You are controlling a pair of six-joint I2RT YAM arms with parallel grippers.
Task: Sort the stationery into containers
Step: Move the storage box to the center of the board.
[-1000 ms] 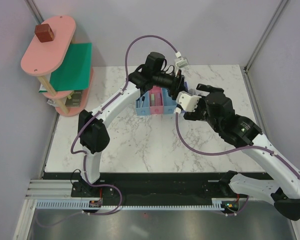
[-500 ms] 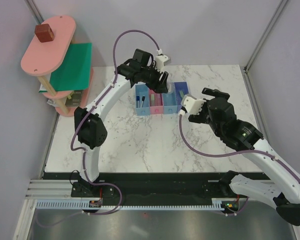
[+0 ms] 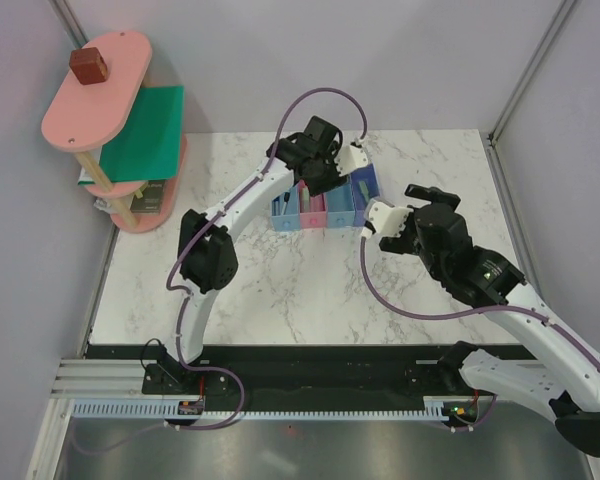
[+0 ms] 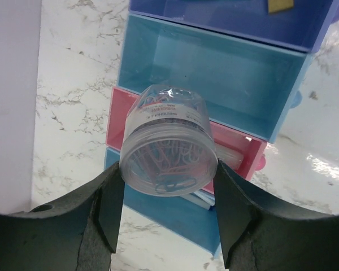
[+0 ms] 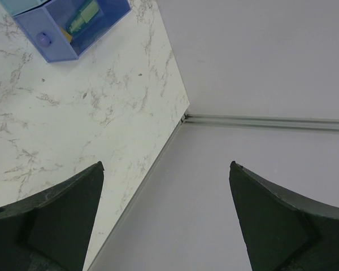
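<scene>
My left gripper (image 4: 168, 183) is shut on a clear round tub of paper clips (image 4: 168, 144) and holds it above the row of bins (image 3: 325, 205). Below it lie the purple-blue bin (image 4: 243, 25), the light blue bin (image 4: 214, 73), which shows nothing inside, the pink bin (image 4: 116, 113) and the blue bin (image 4: 175, 217) with white markers (image 4: 203, 197). In the top view the left gripper (image 3: 320, 178) hangs over the row. My right gripper (image 3: 425, 192) is open and empty, right of the bins. Its wrist view shows the purple-blue bin (image 5: 51, 39) holding a mint-green piece (image 5: 82, 17).
A pink-and-green tiered shelf (image 3: 110, 130) with a brown cube (image 3: 87, 65) on top stands at the back left. Grey walls close off the back and right of the marble table (image 3: 280, 290). The table's back right edge (image 5: 152, 164) lies to the right of my right gripper (image 5: 165, 169).
My left gripper has swung from the right end of the bins to the left, over the row. The right arm has drawn back slightly and stays open.
</scene>
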